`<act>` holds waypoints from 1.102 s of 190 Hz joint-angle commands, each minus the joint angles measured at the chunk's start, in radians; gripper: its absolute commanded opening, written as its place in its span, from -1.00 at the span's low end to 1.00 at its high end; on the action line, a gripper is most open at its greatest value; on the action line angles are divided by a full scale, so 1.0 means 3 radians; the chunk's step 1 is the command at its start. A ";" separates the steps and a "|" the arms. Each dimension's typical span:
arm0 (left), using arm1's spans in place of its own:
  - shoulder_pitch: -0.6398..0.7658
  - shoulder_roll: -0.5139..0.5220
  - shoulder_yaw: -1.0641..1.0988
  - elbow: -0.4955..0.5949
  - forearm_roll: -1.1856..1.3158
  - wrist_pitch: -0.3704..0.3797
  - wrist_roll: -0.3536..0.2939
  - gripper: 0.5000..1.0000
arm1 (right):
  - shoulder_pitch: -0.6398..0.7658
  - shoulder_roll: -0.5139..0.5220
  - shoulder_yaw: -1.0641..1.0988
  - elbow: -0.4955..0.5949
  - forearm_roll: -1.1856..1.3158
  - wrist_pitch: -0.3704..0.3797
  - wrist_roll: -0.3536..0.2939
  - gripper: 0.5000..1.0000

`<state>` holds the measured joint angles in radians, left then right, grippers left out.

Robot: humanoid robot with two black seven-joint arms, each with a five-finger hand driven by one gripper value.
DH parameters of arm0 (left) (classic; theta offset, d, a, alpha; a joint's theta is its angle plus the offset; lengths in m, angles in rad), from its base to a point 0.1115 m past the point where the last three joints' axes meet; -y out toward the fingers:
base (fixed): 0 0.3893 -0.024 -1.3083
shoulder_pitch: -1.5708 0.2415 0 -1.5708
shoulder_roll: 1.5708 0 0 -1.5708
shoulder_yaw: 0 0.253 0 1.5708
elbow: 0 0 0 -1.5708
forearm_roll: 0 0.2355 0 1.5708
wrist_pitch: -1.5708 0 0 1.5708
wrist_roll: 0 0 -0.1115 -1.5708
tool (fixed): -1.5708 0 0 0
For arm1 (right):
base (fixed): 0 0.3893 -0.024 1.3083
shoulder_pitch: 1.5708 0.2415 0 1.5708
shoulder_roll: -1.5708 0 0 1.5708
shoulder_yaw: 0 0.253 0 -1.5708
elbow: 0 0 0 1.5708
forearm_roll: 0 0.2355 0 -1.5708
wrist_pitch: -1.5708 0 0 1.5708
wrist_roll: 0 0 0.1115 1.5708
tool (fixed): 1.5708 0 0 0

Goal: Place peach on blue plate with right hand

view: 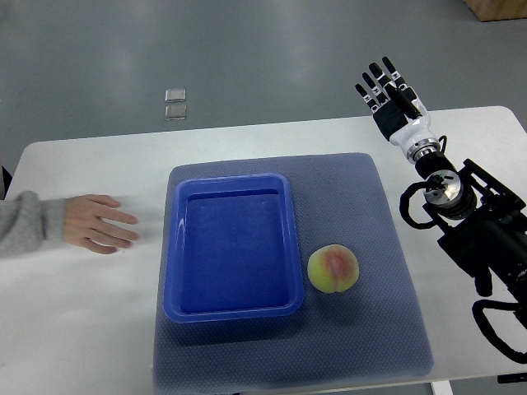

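**One peach on the mat, right hand empty**

You see the round yellow-pink peach (333, 269) lying on the grey-blue woven mat (387, 329), just beside the right wall of the rectangular blue plastic plate (171, 247). A person's hand (97, 222) rests flat on the white table (74, 329). Farther back, your black-and-white right hand (391, 95) hovers, fingers spread.
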<state>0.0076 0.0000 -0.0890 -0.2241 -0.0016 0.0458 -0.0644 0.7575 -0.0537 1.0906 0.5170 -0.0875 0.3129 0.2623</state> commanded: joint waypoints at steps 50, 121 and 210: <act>0.0000 0.0000 0.0000 0.0001 0.0000 0.0001 0.0000 1.00 | 0.0006 -0.0005 -0.0005 0.0000 -0.0005 0.0005 0.0010 0.73; -0.0031 0.0000 -0.0005 -0.0015 0.0000 0.0001 0.0000 1.00 | 0.0318 -0.0455 -0.1114 0.0444 -0.0976 0.0169 -0.0020 0.73; -0.0087 0.0000 0.0000 -0.0173 0.0000 -0.0005 0.0000 1.00 | 0.2087 -0.1611 -0.4034 0.1636 -0.2556 0.0742 -0.0148 0.73</act>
<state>-0.0163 0.0000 -0.0899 -0.2753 -0.0016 0.0457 -0.0643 1.2235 -0.4855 0.0810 0.9449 -0.8462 0.4775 0.2296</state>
